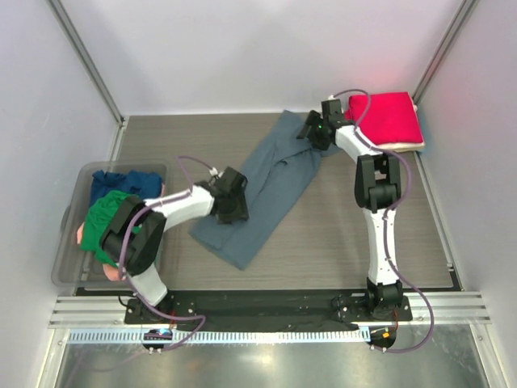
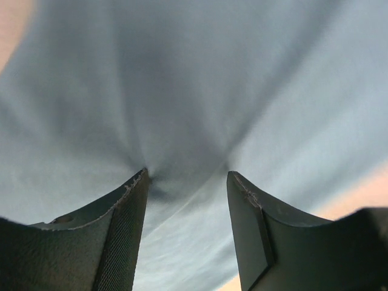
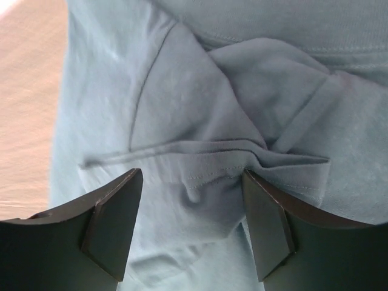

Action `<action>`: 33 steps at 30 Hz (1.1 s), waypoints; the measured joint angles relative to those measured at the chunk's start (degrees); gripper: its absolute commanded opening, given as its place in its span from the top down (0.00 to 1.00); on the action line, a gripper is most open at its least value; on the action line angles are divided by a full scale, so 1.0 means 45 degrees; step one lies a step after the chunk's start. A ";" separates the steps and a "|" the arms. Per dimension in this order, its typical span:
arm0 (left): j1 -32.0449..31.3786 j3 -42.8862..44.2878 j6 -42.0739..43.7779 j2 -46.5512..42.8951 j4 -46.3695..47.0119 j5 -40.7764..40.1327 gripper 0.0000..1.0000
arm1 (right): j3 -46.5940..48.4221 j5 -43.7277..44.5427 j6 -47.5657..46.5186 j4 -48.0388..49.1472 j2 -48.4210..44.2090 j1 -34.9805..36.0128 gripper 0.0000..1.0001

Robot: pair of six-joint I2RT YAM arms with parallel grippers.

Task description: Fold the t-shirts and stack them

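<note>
Evidently limp and light, the grey-blue t-shirt [image 1: 271,182] lies just right of the bin [image 1: 66,242]; the left gripper [image 2: 188,177] and right gripper [image 3: 191,174], both spread open upon it, should pinch its seamed edges.

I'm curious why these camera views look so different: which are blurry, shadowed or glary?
Left wrist: the grey-blue shirt is soft, out of focus, with a dark shadow at its pucker. Right wrist: stitching sharp, table blurred and washed out. Top external: evenly lit; red shirt tints the wall pink.
</note>
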 measured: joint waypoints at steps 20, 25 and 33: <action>-0.5605 -0.1253 -0.5246 -0.0588 0.3259 0.1234 0.41 | 0.5343 -0.2074 -0.1870 -0.0617 0.3211 0.1292 0.09; -0.5833 0.0573 -0.4201 -0.1593 0.0223 -0.0146 0.39 | 0.5115 -0.1409 -0.1379 -0.0636 0.2968 0.1277 0.06; -0.6577 0.0345 -0.3560 -0.6654 -0.1938 -0.1996 0.42 | 0.3725 -0.1190 -0.1345 -0.1705 0.0967 0.1005 0.02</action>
